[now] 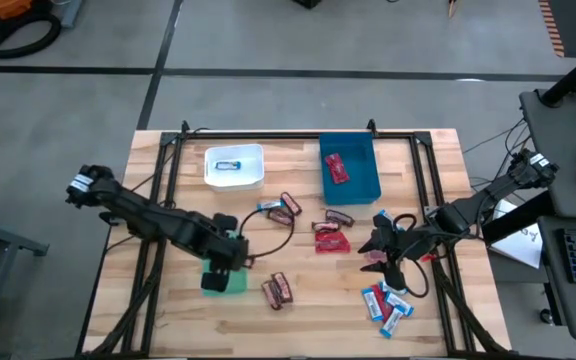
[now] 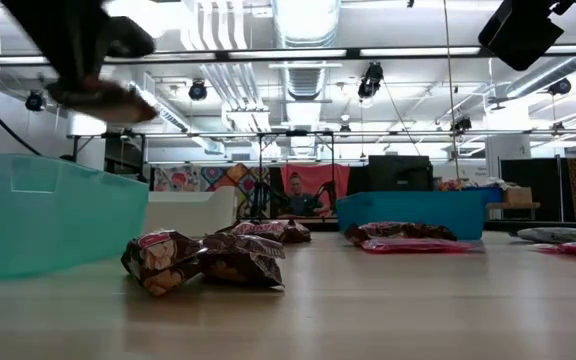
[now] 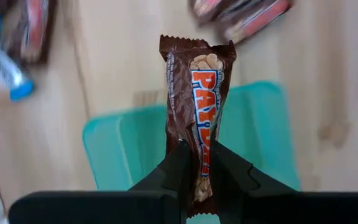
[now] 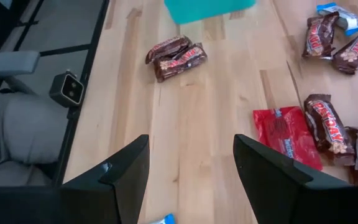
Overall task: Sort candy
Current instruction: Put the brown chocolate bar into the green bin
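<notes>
Candy (image 1: 330,229) lies scattered across the tabletop (image 1: 298,310): in the high view we see brown bars mid-table, red packets next to them, and blue-and-white bars (image 1: 386,303) piled near the front right. One red packet (image 1: 337,168) already sits in the blue bin (image 1: 366,182) and one blue-white bar in the white bin (image 1: 253,156). The left claw (image 1: 226,258) hangs over the green bin (image 1: 233,285); the right claw (image 1: 383,250) hovers just behind the blue-white pile. Low view: a pair of brown bars (image 2: 203,260) rests on the wood just beside the green bin's wall (image 2: 38,215), w/ the left claw a blur above the bin. We can't tell depth from here, so a drop judged off this view could miss. Left wrist view: the left claw (image 3: 199,163) is pinching a brown bar (image 3: 199,106) by its lower end, the wrapper hanging upright over the green bin (image 3: 123,143). The grip is on thin crinkly film, so it may slip or swing. We judge the bar's far end reaches about to the bin's far rim, so a release now might tip it onto the wood. Right wrist view: the right claw (image 4: 191,171) is about half open and holds nothing, w/ bare wood between its fingers. A red packet (image 4: 286,138) and brown bars (image 4: 326,124) overlap close together, so a careless pinch there could grab two kinds at once.
</notes>
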Controlling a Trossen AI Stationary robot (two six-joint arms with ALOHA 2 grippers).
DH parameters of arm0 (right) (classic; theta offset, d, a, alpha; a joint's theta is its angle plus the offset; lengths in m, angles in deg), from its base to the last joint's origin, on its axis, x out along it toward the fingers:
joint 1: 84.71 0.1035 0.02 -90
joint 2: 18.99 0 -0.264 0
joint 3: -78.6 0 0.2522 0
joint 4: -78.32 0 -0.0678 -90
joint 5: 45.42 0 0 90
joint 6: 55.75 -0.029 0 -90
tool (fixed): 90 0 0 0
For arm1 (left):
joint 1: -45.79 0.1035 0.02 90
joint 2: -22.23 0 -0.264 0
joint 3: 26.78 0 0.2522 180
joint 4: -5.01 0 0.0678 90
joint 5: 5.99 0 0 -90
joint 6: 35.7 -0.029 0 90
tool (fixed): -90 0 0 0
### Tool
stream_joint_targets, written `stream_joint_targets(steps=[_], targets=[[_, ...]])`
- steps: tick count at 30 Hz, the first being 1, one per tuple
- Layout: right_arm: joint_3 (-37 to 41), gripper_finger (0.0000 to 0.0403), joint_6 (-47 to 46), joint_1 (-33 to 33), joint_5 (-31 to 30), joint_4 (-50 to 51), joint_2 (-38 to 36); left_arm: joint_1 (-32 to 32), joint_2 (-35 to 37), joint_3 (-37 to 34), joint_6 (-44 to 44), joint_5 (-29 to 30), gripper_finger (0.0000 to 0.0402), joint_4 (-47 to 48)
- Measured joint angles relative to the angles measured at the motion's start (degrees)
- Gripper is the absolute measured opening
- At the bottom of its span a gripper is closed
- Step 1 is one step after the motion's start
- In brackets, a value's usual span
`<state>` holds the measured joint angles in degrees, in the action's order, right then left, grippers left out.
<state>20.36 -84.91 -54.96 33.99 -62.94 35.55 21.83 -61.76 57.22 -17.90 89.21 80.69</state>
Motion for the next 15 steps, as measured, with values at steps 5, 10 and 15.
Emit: stream_joint_targets(steps=[5,10,15], targets=[[0.16,0.0221,0.53,0.00,-0.11,0.03,0.00,0.04,3.26,-9.17,8.74,4.10,0.0037,-2.89],[0.22,0.0221,0.56,0.00,-0.15,-0.09,0.00,0.02,5.83,-16.25,13.82,4.96,0.0037,-7.15],[0.48,0.0221,0.68,0.00,-1.24,-0.19,0.00,0.08,6.30,-21.08,17.71,6.15,0.0037,-9.00]])
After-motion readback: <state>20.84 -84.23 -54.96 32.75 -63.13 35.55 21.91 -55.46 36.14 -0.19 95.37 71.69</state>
